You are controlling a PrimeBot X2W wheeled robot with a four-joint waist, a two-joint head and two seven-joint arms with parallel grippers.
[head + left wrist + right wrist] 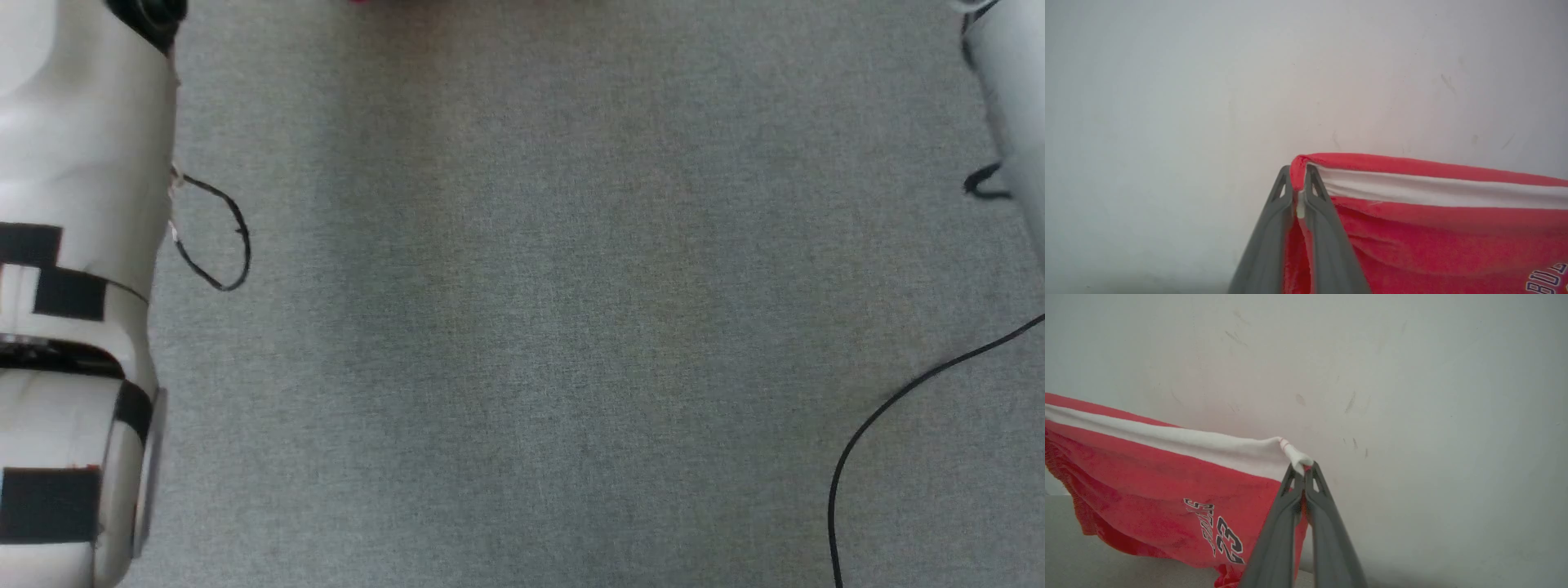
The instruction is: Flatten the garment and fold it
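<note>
The red shorts (1433,241) hang in the air, stretched between both grippers in front of a pale wall. My left gripper (1298,175) is shut on one corner of the edge with the white stripe (1433,190). My right gripper (1303,469) is shut on the opposite corner, where the white band (1188,443) bunches at the tips. The black-and-white "BULLS 23" lettering (1220,535) shows on the hanging red fabric (1147,498). A thin sliver of red (359,2) touches the top edge of the head view.
In the head view, grey cloth surface (555,327) lies below. My pale left forearm (73,286) runs down the left edge with a black cable loop (220,237). The right forearm (1012,98) is at the upper right, and a black cable (890,408) curves at the lower right.
</note>
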